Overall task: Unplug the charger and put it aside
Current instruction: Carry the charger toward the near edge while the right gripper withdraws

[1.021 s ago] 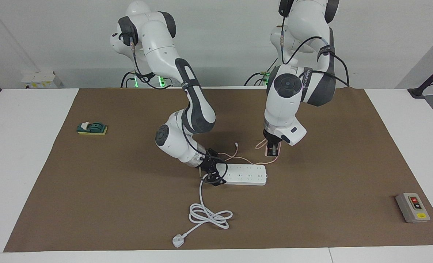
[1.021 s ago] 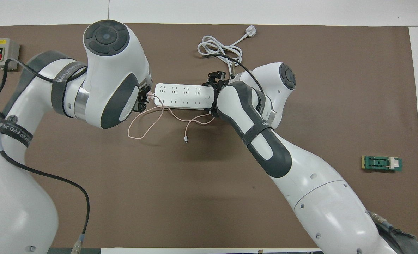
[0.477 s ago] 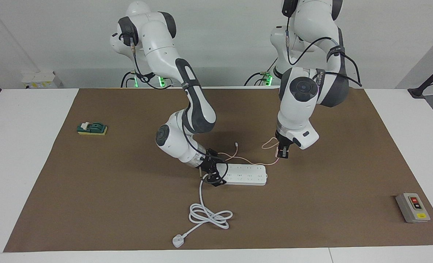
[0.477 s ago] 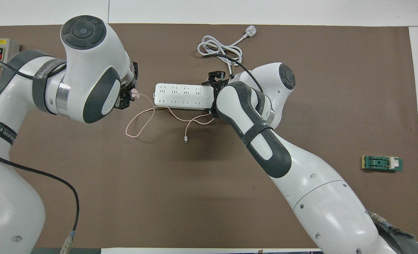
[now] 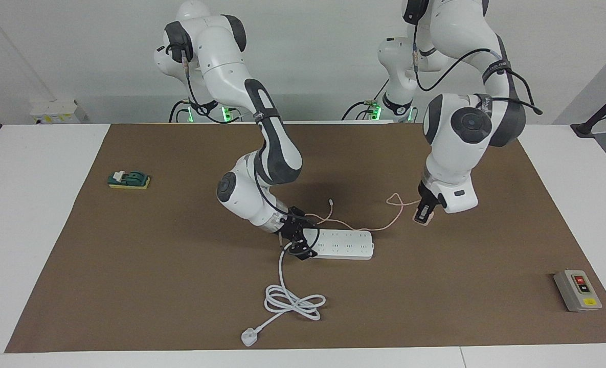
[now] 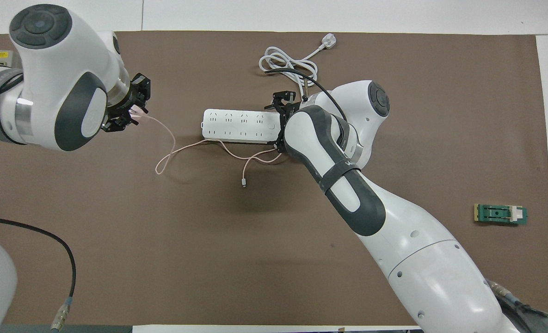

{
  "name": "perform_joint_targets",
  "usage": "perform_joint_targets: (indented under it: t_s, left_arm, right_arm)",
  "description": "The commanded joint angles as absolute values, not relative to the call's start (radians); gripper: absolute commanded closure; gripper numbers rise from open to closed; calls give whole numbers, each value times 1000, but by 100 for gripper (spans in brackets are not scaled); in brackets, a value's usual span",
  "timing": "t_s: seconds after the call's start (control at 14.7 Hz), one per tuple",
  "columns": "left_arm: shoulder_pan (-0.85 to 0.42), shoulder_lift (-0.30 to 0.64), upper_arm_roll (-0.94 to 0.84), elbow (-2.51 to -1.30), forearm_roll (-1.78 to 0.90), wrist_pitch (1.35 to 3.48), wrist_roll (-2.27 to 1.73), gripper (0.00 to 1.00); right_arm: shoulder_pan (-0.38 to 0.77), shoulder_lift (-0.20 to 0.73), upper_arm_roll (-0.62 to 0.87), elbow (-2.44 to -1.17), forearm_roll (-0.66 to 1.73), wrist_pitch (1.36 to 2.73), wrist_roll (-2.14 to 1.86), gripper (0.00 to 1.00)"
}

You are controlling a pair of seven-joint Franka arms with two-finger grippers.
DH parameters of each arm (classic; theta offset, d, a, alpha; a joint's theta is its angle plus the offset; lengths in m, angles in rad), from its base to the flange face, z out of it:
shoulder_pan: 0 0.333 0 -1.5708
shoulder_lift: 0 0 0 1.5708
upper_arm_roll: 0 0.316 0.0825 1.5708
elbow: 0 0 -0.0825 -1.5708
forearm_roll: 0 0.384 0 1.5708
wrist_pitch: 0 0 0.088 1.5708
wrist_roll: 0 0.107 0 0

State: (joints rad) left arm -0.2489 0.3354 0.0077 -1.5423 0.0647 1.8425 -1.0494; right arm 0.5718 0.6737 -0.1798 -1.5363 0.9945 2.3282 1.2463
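The strip [image 5: 344, 244] lies mid-mat [image 5: 154, 286], lengthwise along the table. The right gripper [image 5: 296, 240] sits at its end toward the right arm, where the cord [image 5: 287, 299] leaves and coils farther from the robots, ending in a plug [image 5: 249, 337]. The left gripper [image 5: 424, 213] holds the charger [image 5: 420, 219] over the mat, toward the left arm's end from the strip, apart from it. Its cable [image 5: 384, 225] trails along the strip's nearer side. A switch box [image 5: 578, 290] lies at the left arm's end, a green block [image 5: 129, 180] at the right arm's end.
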Motion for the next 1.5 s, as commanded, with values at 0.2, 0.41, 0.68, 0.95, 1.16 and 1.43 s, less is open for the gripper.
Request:
perform_joint_targets:
  t_s: [0.2, 0.41, 0.68, 0.95, 1.16, 1.43]
  left_arm:
    - [-98, 143, -2, -1801, 12, 1867, -470, 100]
    - [-31, 62, -2, -1934, -44, 1920, -261, 100]
    - [63, -44, 2, -2106, -144, 1951, 126, 100]
    - [98, -145, 5, -2282, -219, 1999, 291, 100]
    - [117, -215, 6, -2426, -261, 2101, 334, 100]
    - [133, -259, 8, -2523, -268, 2148, 399, 100]
  right_arm:
    - [555, 525, -293, -1540, 784, 2232, 1212, 0]
    - [548, 419, -319, -1545, 642, 2127, 1207, 0]
    - [509, 293, -327, -1557, 513, 1964, 1083, 0]
    - [462, 238, -327, -1557, 420, 1809, 1006, 0]
    - [439, 195, -327, -1554, 289, 1727, 808, 0]
    - [382, 160, -313, -1546, 230, 1655, 580, 0]
